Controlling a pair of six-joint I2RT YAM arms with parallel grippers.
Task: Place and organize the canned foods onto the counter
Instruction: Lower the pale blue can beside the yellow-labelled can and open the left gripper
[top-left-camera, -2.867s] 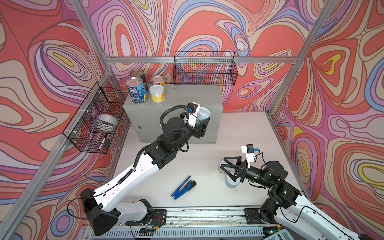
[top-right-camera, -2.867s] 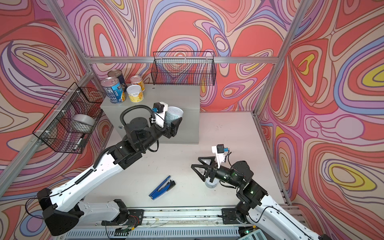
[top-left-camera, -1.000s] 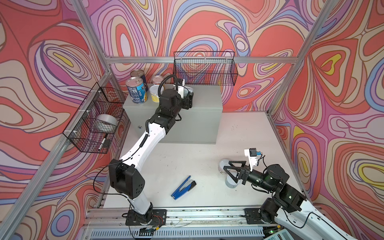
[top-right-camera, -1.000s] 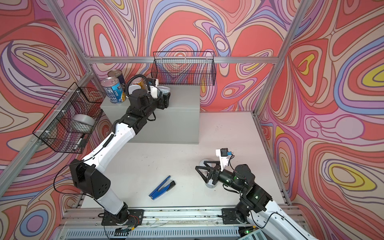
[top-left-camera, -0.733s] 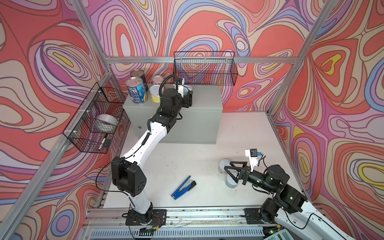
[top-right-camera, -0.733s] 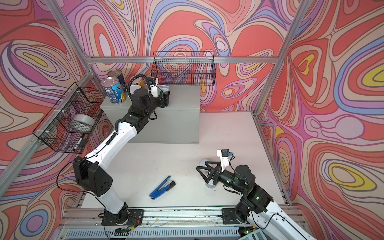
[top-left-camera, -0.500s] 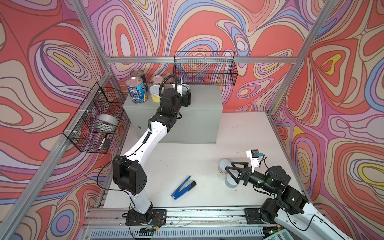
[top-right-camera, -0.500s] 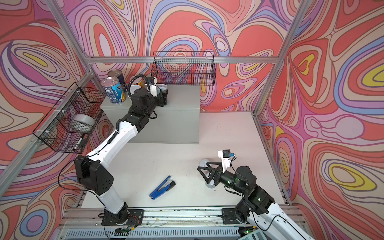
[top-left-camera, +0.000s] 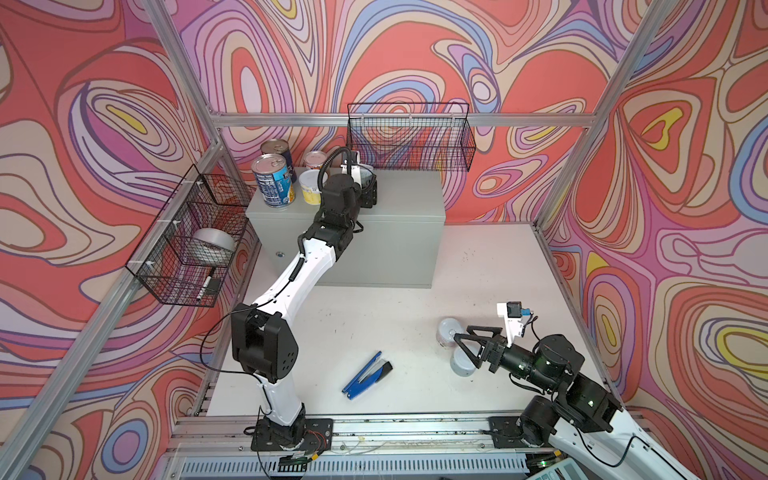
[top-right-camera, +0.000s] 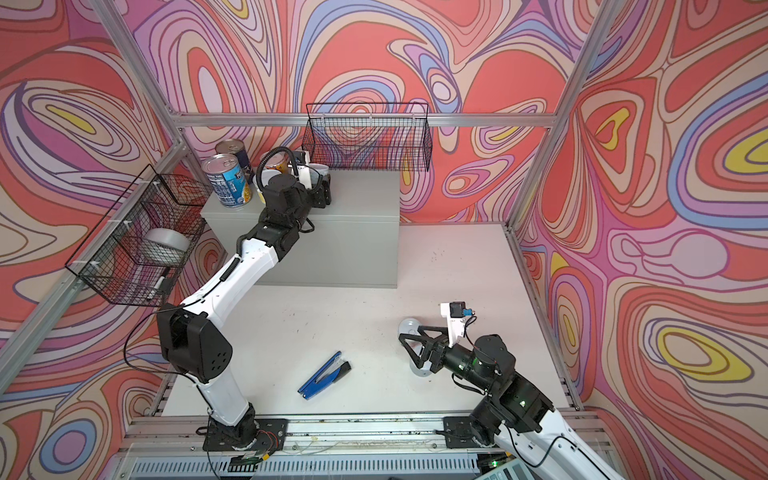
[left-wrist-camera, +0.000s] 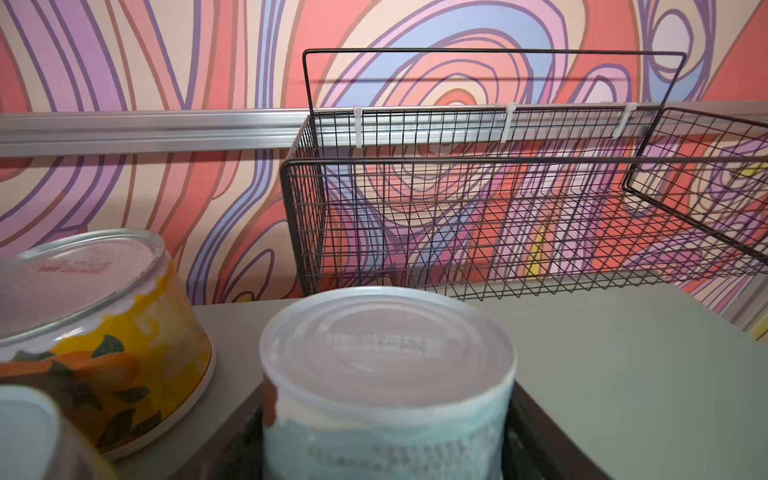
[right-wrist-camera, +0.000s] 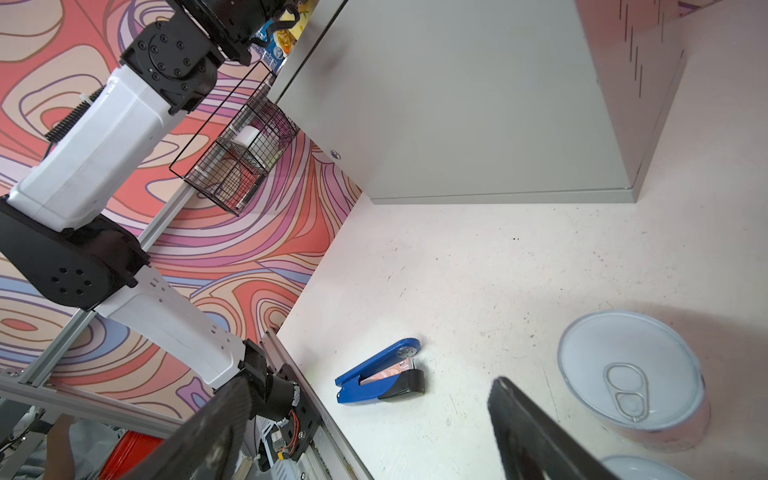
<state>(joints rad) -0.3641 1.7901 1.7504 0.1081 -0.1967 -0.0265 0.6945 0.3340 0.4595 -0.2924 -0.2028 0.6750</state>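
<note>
Counter (top-left-camera: 407, 191) lies open right of the teal can (left-wrist-camera: 386, 365) that the left gripper (top-left-camera: 368, 185) clasps; right gripper (top-left-camera: 464, 350) gapes wide.

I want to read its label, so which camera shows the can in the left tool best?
The left wrist view: the can fills the foreground, white lid and teal label visible, though blurred. Both top views show only its rim behind the left arm. The right wrist view misses it.

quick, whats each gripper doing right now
left gripper: closed on the white-lidded can
right gripper: open, holding nothing
</note>
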